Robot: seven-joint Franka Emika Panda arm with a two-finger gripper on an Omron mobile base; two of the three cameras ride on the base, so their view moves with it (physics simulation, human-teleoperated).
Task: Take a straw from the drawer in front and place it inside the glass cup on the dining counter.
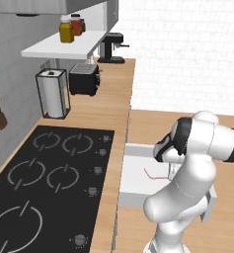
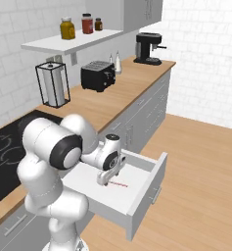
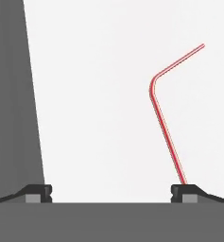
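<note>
Pinkish-red and bent near one end, the straw (image 3: 166, 127) lies flat on the white floor of the drawer (image 2: 137, 196), which stands pulled out from the grey cabinets. Above it hangs the tool (image 3: 111, 193), its jaws wide apart and holding nothing; one fingertip (image 3: 189, 191) sits at the straw's lower end. Behind runs the wooden countertop (image 2: 122, 93) with a black toaster (image 2: 98, 75).

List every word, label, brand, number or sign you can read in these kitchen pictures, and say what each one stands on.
None: no readable text anywhere.
Jars on the shelf: labels, if any, too blurred to read.
Toaster and coffee machine: no brand visible.
Hob: ring markings and knobs, no numbers.
Open drawer with the straw: plain, no writing.
</note>
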